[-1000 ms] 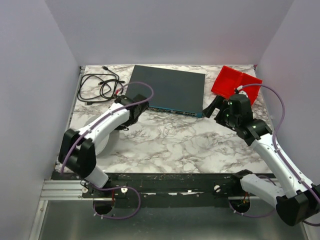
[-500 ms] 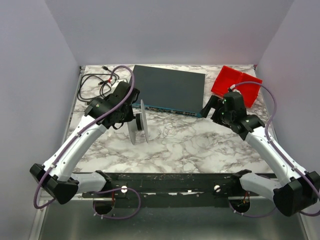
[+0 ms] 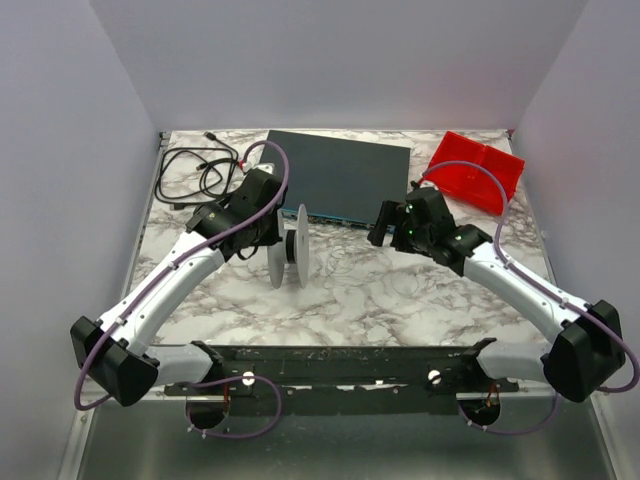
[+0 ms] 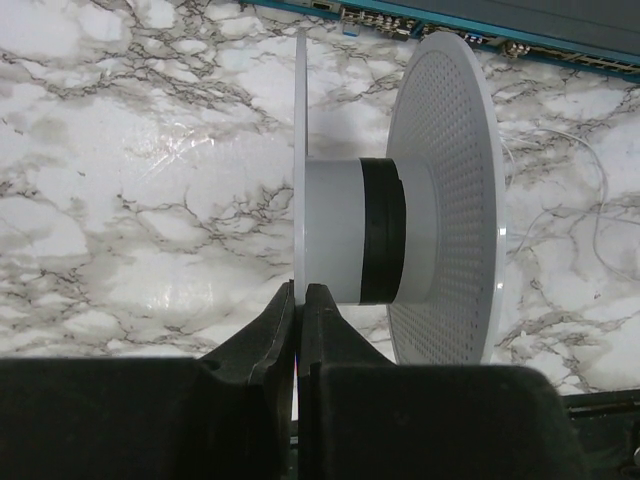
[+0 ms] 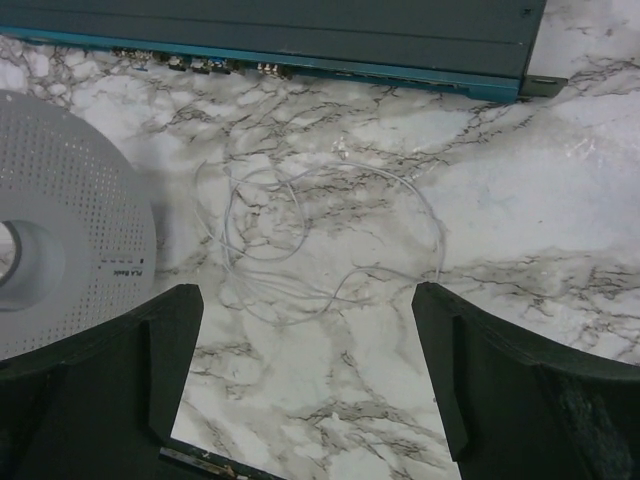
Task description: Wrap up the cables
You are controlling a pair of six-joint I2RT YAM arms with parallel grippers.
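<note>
1. Top view: the left gripper (image 3: 272, 232) holds a white spool (image 3: 290, 247) on edge above the marble table (image 3: 420, 300), just in front of the dark switch box (image 3: 340, 172). The right gripper (image 3: 383, 222) hangs to the spool's right, pointed toward it. What we are meant to wrap is too fine to pick out here among the marble veins. A black cord (image 3: 195, 172) at the far left and a red tray (image 3: 478, 168) at the far right lie well apart from the work.

2. Left wrist view: the left gripper's 2 fingers are clenched on the spool's thin near flange. The hub looks bare, grey with a black band. The thin white wire (image 4: 603, 195) shows on the table beyond the perforated far flange. The gripper body cuts off the spool's lower edge.

3. Right wrist view: the right gripper's jaws stand wide apart with nothing between them. Beneath them the wire lies on the table in loose, tangled loops, between the spool's flange at the left and the switch box's front edge. We cannot find either free end, and where strands cross marble veins we cannot tell one from the other.

4. Our reading: no turn is on the hub yet, so the step in hand is bringing spool and wire together. The next move calls for the right gripper to descend, pinch 1 strand, preferably an end, and carry it to the hub. A wire this fine, lying flat, may slip the pads.
</note>
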